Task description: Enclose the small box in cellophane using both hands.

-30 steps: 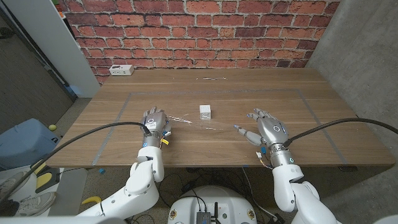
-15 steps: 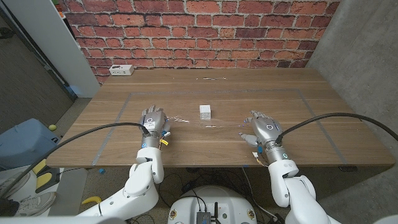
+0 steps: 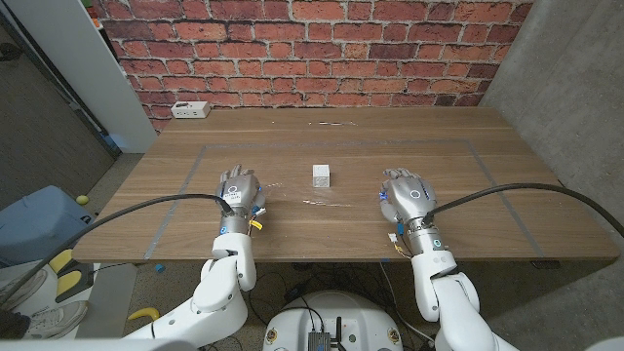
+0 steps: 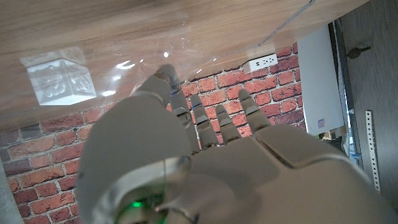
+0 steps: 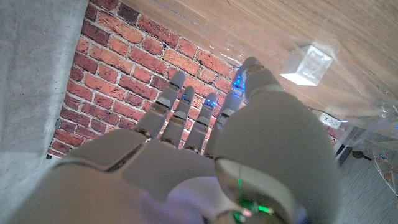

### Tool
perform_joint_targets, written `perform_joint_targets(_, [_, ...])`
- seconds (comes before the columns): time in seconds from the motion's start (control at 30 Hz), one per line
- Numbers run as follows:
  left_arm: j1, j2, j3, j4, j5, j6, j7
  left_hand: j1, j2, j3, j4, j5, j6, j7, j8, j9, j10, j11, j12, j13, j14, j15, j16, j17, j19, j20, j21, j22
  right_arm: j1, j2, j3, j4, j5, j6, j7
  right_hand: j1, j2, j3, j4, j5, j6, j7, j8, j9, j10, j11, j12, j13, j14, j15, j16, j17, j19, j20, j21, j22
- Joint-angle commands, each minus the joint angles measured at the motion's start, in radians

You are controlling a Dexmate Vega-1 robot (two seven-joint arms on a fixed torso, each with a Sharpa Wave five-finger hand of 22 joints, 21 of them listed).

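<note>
The small white box (image 3: 322, 175) stands near the table's middle; it also shows in the left wrist view (image 4: 59, 81) and the right wrist view (image 5: 306, 64). A clear cellophane sheet (image 3: 314, 201) lies on the wood in front of the box, seen mostly as glints (image 4: 124, 65). My left hand (image 3: 242, 189) is at the sheet's left end, fingers straight and apart (image 4: 214, 118), thumb close to the film. My right hand (image 3: 404, 195) is at the right end, fingers partly closed, nothing in it. Whether either hand touches the film I cannot tell.
A white power strip (image 3: 189, 110) lies at the table's back left corner. A thin shiny strip (image 3: 331, 123) lies near the far edge. Faint tape lines (image 3: 191, 175) frame the working area. A brick wall stands behind.
My right hand has moved inward toward the sheet's right end and drawn its spread fingers closer together. The left hand and the box have stayed put.
</note>
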Motion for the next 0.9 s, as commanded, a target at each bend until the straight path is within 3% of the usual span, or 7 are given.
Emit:
perform_joint_targets(0.03, [-0.009, 0.008, 0.014, -0.019, 0.031, 0.03, 0.01, 0.001, -0.006, 0.004, 0.004, 0.005, 0.089, 0.052, 0.035, 0.159, -0.004, -0.001, -0.007, 0.003, 0.002, -0.005, -0.004, 0.002, -0.005, -0.004, -0.003, 0.002, 0.033, 0.052, 0.019, 0.063, -0.001, 0.055, -0.101, 0.012, 0.004, 0.012, 0.0, -0.001, 0.017, 0.002, 0.009, 0.002, 0.02, 0.0, 0.004, 0.003, 0.011, -0.175, 0.007, 0.0, 0.008, -0.005, 0.003, 0.0])
perform_joint_targets(0.2, [-0.013, -0.017, 0.016, -0.009, 0.042, 0.063, 0.023, 0.001, -0.006, 0.005, 0.004, 0.006, 0.093, 0.058, 0.035, 0.162, 0.004, 0.001, -0.006, 0.003, 0.003, -0.006, -0.003, 0.002, -0.003, -0.004, -0.003, 0.002, 0.01, 0.043, 0.043, 0.023, 0.0, 0.022, -0.036, 0.048, 0.003, 0.042, -0.007, -0.015, -0.073, -0.03, -0.039, -0.003, -0.027, 0.01, -0.033, 0.003, -0.008, -0.164, -0.014, -0.002, -0.001, 0.006, -0.005, 0.0])
perform_joint_targets(0.3, [-0.022, -0.027, 0.02, 0.001, 0.043, 0.076, 0.025, 0.002, -0.006, 0.005, 0.003, 0.007, 0.099, 0.062, 0.037, 0.162, 0.007, -0.001, -0.005, 0.003, 0.005, -0.006, -0.002, 0.002, -0.001, -0.003, -0.002, 0.002, -0.016, 0.053, 0.07, 0.005, 0.051, 0.033, -0.092, -0.026, -0.01, 0.018, 0.033, -0.03, -0.089, -0.019, -0.054, -0.003, -0.033, 0.026, -0.041, 0.004, -0.014, -0.154, -0.016, 0.004, -0.001, 0.012, -0.008, 0.0])
perform_joint_targets(0.47, [-0.037, -0.036, 0.026, 0.016, 0.041, 0.082, 0.031, 0.005, -0.006, 0.007, 0.001, 0.008, 0.101, 0.063, 0.038, 0.168, 0.009, -0.005, -0.007, 0.003, 0.009, -0.007, -0.002, 0.002, 0.001, -0.003, -0.003, 0.002, -0.029, 0.048, 0.087, -0.008, 0.077, 0.043, -0.135, -0.074, -0.006, 0.013, 0.053, -0.035, -0.151, -0.021, -0.092, -0.005, -0.036, 0.039, -0.046, 0.005, -0.014, -0.148, -0.018, 0.007, -0.004, 0.017, -0.012, 0.0])
perform_joint_targets(0.67, [-0.049, -0.039, 0.029, 0.017, 0.041, 0.095, 0.036, 0.006, -0.008, 0.008, 0.0, 0.01, 0.104, 0.067, 0.037, 0.172, 0.014, 0.003, -0.007, 0.003, 0.011, -0.008, -0.002, 0.002, 0.003, -0.003, -0.003, 0.002, -0.028, 0.028, 0.08, -0.048, 0.046, 0.019, -0.014, -0.09, -0.07, 0.011, 0.022, -0.02, -0.404, -0.077, -0.209, -0.004, -0.144, 0.035, -0.071, 0.008, -0.052, -0.124, -0.044, 0.0, -0.023, 0.033, -0.027, 0.001])
perform_joint_targets(0.77, [-0.054, -0.032, 0.034, 0.014, 0.039, 0.092, 0.033, 0.007, -0.008, 0.009, 0.0, 0.011, 0.104, 0.068, 0.035, 0.171, 0.015, -0.002, -0.008, 0.003, 0.011, -0.005, -0.002, 0.002, 0.003, -0.003, -0.003, 0.002, -0.028, 0.038, 0.08, -0.047, 0.051, 0.025, -0.025, -0.132, -0.101, -0.008, 0.032, -0.012, -0.524, -0.059, -0.228, -0.003, -0.184, 0.04, -0.071, 0.01, -0.067, -0.112, -0.047, 0.002, -0.033, 0.041, -0.032, 0.001])
perform_joint_targets(0.9, [-0.067, -0.024, 0.051, 0.014, 0.046, 0.095, 0.018, 0.007, -0.008, 0.009, -0.001, 0.012, 0.105, 0.067, 0.034, 0.172, 0.016, 0.0, -0.009, 0.003, 0.012, -0.006, -0.002, 0.002, 0.003, -0.004, -0.004, 0.002, -0.02, 0.031, 0.073, -0.056, 0.035, 0.033, 0.005, -0.171, -0.123, -0.028, 0.045, 0.001, -0.579, -0.049, -0.223, -0.002, -0.216, 0.05, -0.072, 0.011, -0.086, -0.103, -0.051, 0.004, -0.042, 0.049, -0.035, 0.002])
